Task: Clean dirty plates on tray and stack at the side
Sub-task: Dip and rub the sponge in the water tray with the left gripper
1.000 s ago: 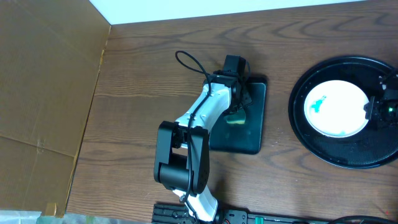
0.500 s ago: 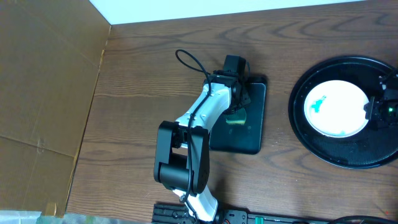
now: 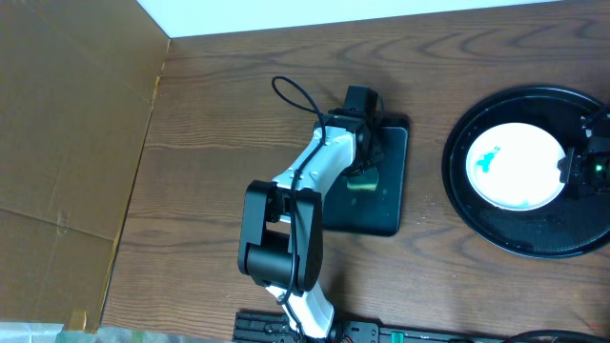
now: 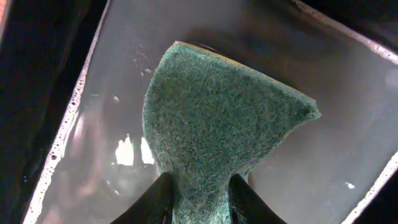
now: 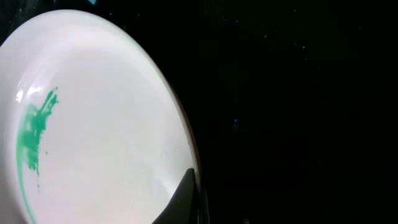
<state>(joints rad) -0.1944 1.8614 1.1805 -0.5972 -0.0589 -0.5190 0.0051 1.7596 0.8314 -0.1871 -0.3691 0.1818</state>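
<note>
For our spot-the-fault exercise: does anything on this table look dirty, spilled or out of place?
Yes: the white plate on the round black tray carries a teal smear, left of centre in the overhead view; the rest is clean. Nothing looks spilled or broken.

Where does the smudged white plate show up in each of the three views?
Overhead: the plate lies at the right side, inside the round black tray.
Left wrist: not in it; that view shows only a green sponge over a wet rectangular tray.
Right wrist: the plate fills the left half, black tray to its right.
Shared landmark: the teal smudge on the plate's left part, seen overhead and in the right wrist view.
</note>
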